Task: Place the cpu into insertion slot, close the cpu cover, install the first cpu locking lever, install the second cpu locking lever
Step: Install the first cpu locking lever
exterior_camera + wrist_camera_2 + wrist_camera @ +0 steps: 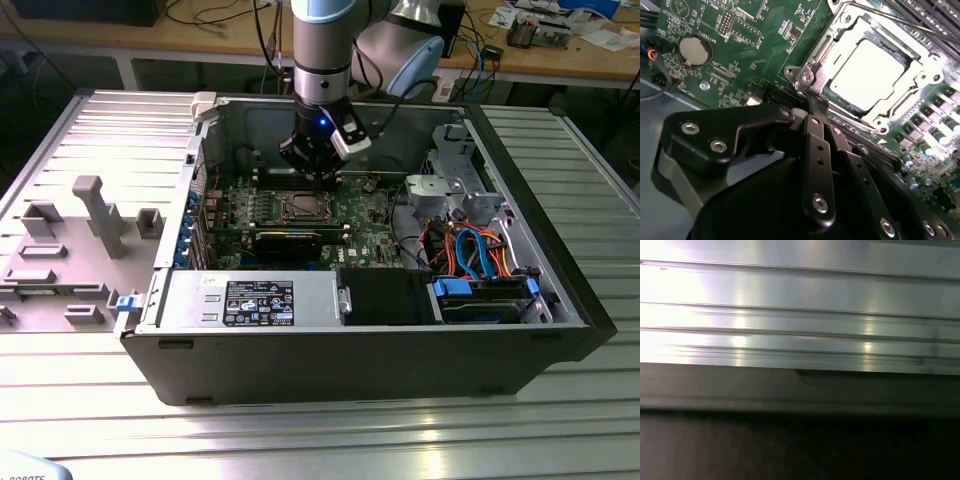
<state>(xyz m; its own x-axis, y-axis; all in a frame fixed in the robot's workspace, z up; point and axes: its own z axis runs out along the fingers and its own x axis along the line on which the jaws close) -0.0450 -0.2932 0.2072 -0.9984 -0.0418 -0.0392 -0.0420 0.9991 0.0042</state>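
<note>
Inside an open computer case lying on the ribbed metal tabletop, the arm is seen in the exterior view reaching straight down, with the gripper held low over the green motherboard. The insertion slot is found just beneath and in front of the gripper. Orange and blue cables are bundled towards the exterior view's right, and a grey moulded tray is laid on the tabletop at the exterior view's left.

In the second wrist view, the cpu is shown seated in the slot, its pale top framed by the cpu cover, which is lowered flat around it. The black fingers are drawn together at their tips, which are placed right at one corner of the cover; whether anything thin is pinched there cannot be told. A round coin battery is mounted well apart from the slot.

In the first wrist view, the tabletop's bright ribs are seen above a dark, blurred surface.
</note>
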